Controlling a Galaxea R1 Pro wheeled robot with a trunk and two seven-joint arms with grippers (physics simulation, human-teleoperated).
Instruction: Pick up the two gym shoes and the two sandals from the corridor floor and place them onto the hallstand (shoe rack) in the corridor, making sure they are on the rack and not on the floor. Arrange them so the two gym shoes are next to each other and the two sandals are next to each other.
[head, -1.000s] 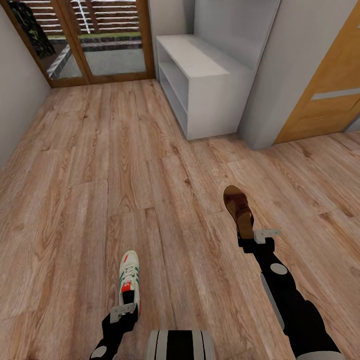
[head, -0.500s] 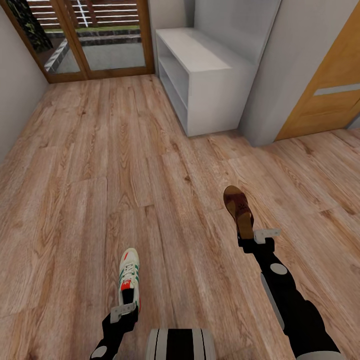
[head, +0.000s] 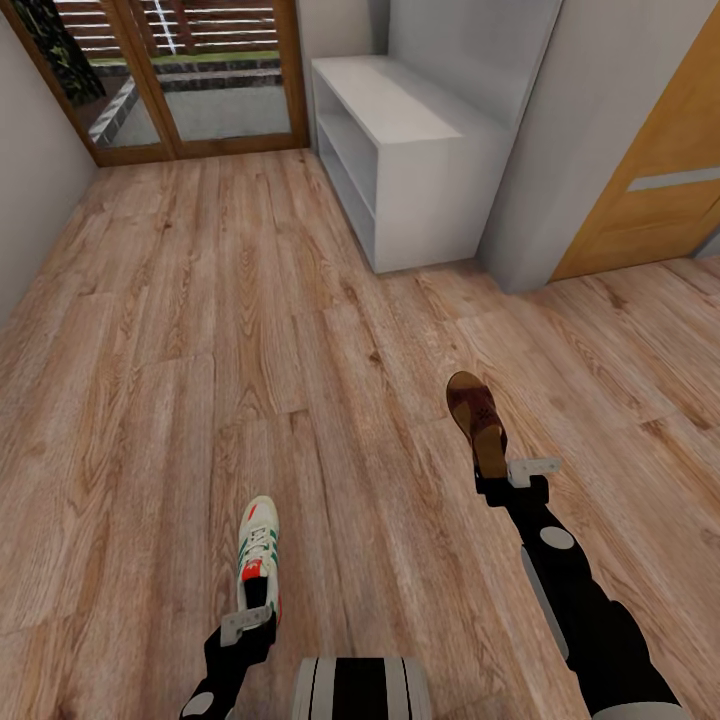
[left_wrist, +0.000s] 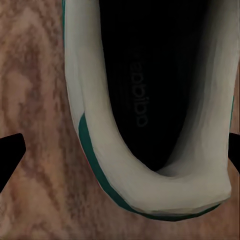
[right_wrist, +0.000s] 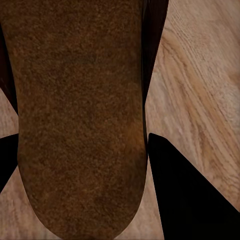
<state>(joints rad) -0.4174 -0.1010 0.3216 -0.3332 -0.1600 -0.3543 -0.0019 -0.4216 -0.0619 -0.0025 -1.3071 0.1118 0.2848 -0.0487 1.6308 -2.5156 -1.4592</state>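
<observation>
**Base settles short of the rack, a shoe in each gripper**

The corridor floor (head: 200, 330) and the hallstand (head: 420, 150) sat lower in the head view a second ago; the whole picture has since slid and, over the last half second, stopped. That is the camera moving with the robot, not the furniture, so I judge the drive toward the rack has paused or ended. The hallstand stands ahead and to the right against the grey wall, well apart from both arms, its flat top and open shelves bare as far as can be seen.

Relative to the arms, nothing has shifted. The left gripper (head: 252, 622) holds a gym shoe (head: 259, 552) by the heel, toe pointing forward; in the left wrist view the cream heel collar (left_wrist: 125, 170) lies between the two dark fingertips (left_wrist: 10, 152), which stand at the picture's edges, so whether they press the shoe I cannot tell from there. The right gripper (head: 512, 480) grips a sandal (head: 476, 412) at its open back, and the right wrist view shows the tan insole (right_wrist: 80, 115) with dark fingers (right_wrist: 185, 190) close against both its sides, pinching it.

Two of the four shoes are thus off the floor and carried. The second gym shoe and second sandal are not to be seen here. Next, I judge, comes closing the gap to the rack and setting these down with room left beside each for its mate
</observation>
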